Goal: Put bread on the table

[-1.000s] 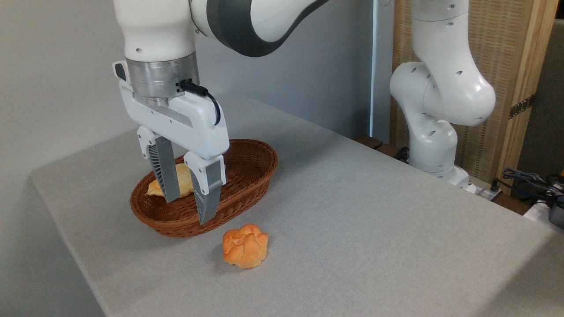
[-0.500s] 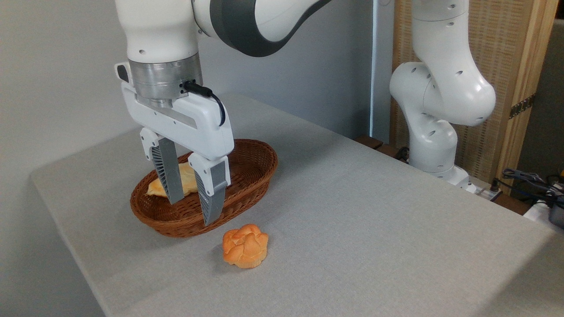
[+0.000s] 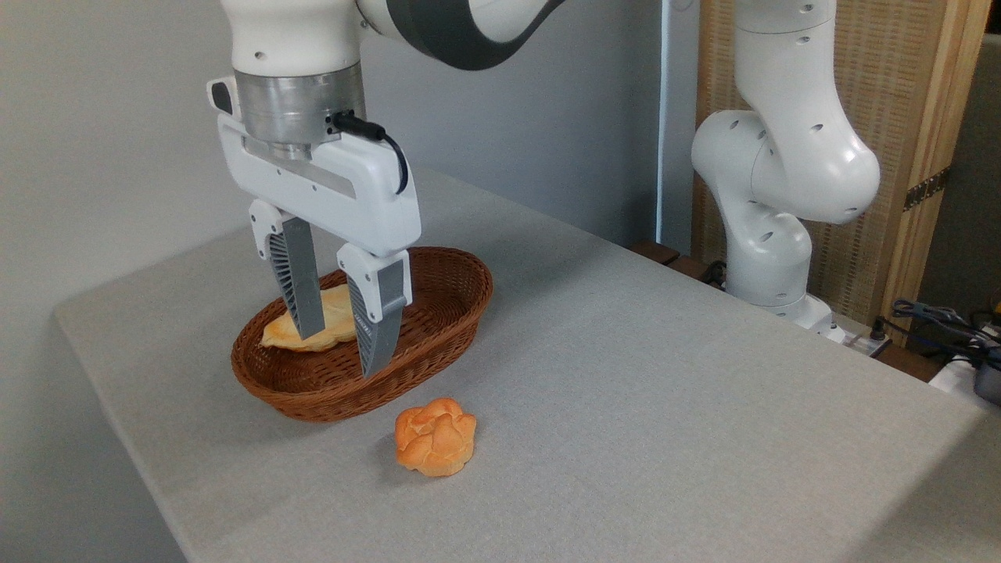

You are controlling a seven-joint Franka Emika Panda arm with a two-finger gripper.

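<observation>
My jaws hover well above the bread (image 3: 328, 322) in the brown wicker basket (image 3: 438, 313). The gap between them is wide, the jaws fully open, and the bread is not pinched between them. The gripper (image 3: 342, 344) points straight down, its tips well above the basket.

The bread is flat, long and pale golden. Its left end shows beyond the far finger and seems to sit a little above the weave. I judge it light, with a dry, slightly rough crust that should not slip much. It is likely soft or hollow, so a hard squeeze could dent or crack it. Taking it across the narrow middle is right — held near an end, it would droop and twist.

The grey table (image 3: 665, 391) has plenty of bare cloth to the right. A small orange knotted bun (image 3: 435, 447) lies just in front of the basket — I would set the bread down clear of it.
</observation>
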